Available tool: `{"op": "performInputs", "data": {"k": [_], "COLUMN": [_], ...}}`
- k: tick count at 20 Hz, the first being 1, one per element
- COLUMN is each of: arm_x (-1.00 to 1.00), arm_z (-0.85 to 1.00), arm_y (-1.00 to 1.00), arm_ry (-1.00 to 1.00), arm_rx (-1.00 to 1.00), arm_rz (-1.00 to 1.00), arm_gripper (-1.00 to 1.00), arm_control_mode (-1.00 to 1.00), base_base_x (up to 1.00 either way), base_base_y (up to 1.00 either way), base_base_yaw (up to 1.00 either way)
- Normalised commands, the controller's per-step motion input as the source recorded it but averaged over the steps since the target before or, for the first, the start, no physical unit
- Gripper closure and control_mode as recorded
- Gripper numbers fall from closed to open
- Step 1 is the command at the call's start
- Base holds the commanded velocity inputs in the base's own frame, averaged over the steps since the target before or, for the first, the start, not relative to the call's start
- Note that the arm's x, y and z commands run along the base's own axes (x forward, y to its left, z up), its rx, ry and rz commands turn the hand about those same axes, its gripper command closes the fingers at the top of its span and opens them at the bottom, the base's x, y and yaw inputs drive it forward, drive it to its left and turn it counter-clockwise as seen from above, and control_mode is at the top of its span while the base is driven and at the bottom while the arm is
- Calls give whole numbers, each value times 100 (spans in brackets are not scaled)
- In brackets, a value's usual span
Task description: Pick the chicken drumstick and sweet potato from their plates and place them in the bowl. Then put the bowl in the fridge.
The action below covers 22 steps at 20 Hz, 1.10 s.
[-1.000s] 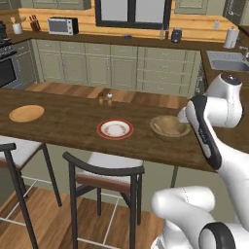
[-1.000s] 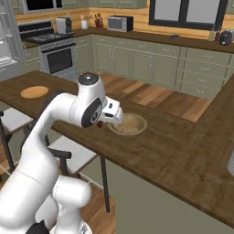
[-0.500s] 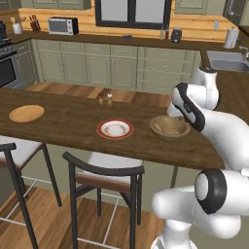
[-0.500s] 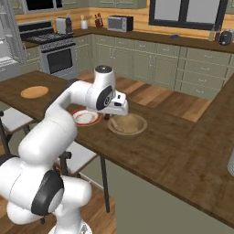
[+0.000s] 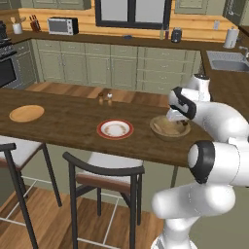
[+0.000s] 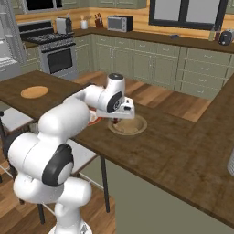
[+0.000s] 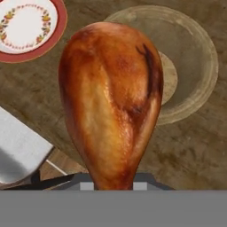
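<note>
The tool (image 6: 116, 120) hangs over the near edge of the bowl (image 6: 137, 126), clamped on the chicken drumstick (image 7: 113, 97), whose meaty end reaches out roughly level over the dark wooden table (image 5: 68, 116). Just beside the bowl sits the white plate with the red rim (image 5: 115, 129), bare, and the tan wooden plate (image 5: 26, 113) lies well apart at the far end.

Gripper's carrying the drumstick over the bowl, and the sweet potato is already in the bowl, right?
Yes. The gripper does carry the chicken drumstick over the bowl, and the sweet potato is already in the bowl, hidden behind the drumstick in the hand view. The red-rimmed plate is bare.
</note>
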Motion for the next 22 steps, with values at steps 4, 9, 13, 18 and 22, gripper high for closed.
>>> {"op": "performInputs", "data": {"k": [4, 9, 13, 18, 22], "arm_x": [59, 63, 58, 25, 1], "arm_z": [-50, -33, -42, -40, -43], "arm_y": [-14, -26, -7, -3, 0], "arm_ry": [3, 3, 3, 3, 8], "arm_rx": [0, 0, 0, 0, 0], "arm_rz": [1, 2, 2, 2, 1], "arm_gripper": [100, 100, 100, 100, -100], "arm_control_mode": [-100, -100, -100, -100, -100], "base_base_x": [0, 0, 0, 0, 0], "base_base_y": [0, 0, 0, 0, 0], "base_base_yaw": [0, 0, 0, 0, 0]}}
